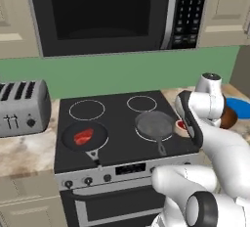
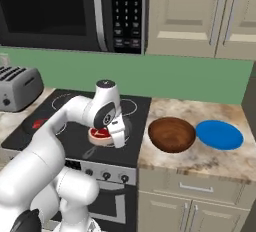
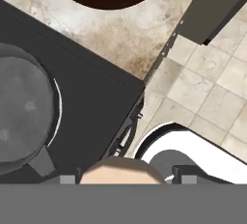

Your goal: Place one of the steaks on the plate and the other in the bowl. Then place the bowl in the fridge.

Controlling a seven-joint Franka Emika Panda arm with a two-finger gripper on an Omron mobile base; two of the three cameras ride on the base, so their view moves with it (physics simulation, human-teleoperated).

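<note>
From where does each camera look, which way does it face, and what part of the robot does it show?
Left base view: behind the arm's left, facing forward and down on the stove; white arm lower right.
Right base view: behind its right, facing stove, bowl, plate; arm lower left.
Hand view: on the hand, looking down at the grey pan; gripper holds the pale-rimmed steak.
Both base views share stove and grey pan.

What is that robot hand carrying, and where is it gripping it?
The gripper is shut on the steak with the pale fat rim, its fingers clamping the slab by opposite edges. It is held in the air above the grey frying pan.
</note>
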